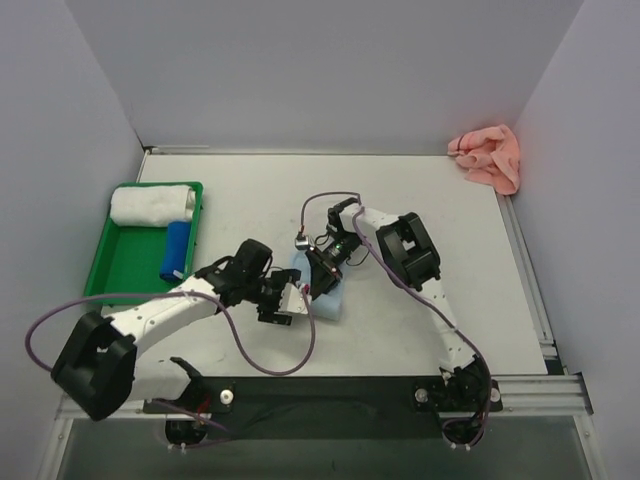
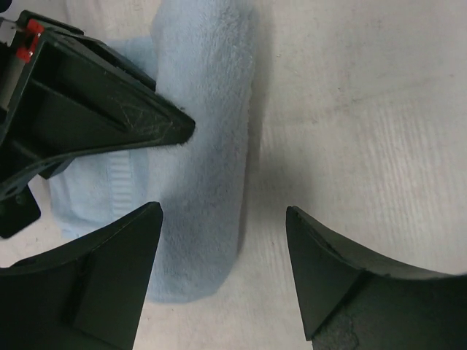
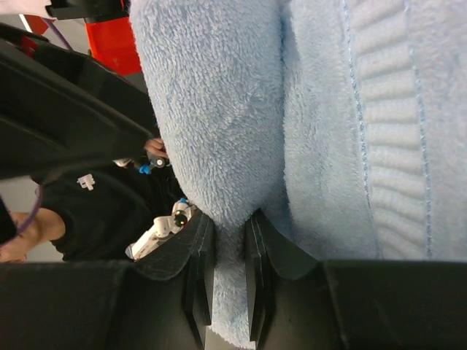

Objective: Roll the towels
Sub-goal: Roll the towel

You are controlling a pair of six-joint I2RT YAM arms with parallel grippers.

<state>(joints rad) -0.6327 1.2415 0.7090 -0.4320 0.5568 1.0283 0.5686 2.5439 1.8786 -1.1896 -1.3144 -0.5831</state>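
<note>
- Standing spread wide at the left gripper (image 2: 224,219), jaws well apart and clamping nothing, hovering low over the table (image 2: 379,109).
- Pinching a fold of the light blue towel (image 3: 219,109) at the right gripper (image 3: 228,273), jaws pressed nearly together on the cloth.
- Reaching in from the near left along the left arm (image 1: 160,315), wrist angling toward the middle of the table.
- Bending sharply at the right arm (image 1: 405,250) and pointing back toward the left, bringing the two grippers nose to nose.
- Crowding the light blue towel from above in the top view and hiding most of it.
- Lying partly rolled at mid-table just beneath both grippers, with the edge of the roll sitting between the left jaws, nearer the left-hand one; possibly brushing it, hard to tell from this angle.
- Trailing a flatter tail of the same cloth under the right gripper's tip.
- Leaving the salmon pink towel (image 1: 487,155) crumpled in the far right corner against the wall, well apart from both grippers.
- Holding a white rolled towel (image 1: 150,205) and a dark blue roll (image 1: 177,250) in the green tray (image 1: 125,270) at far left.
</note>
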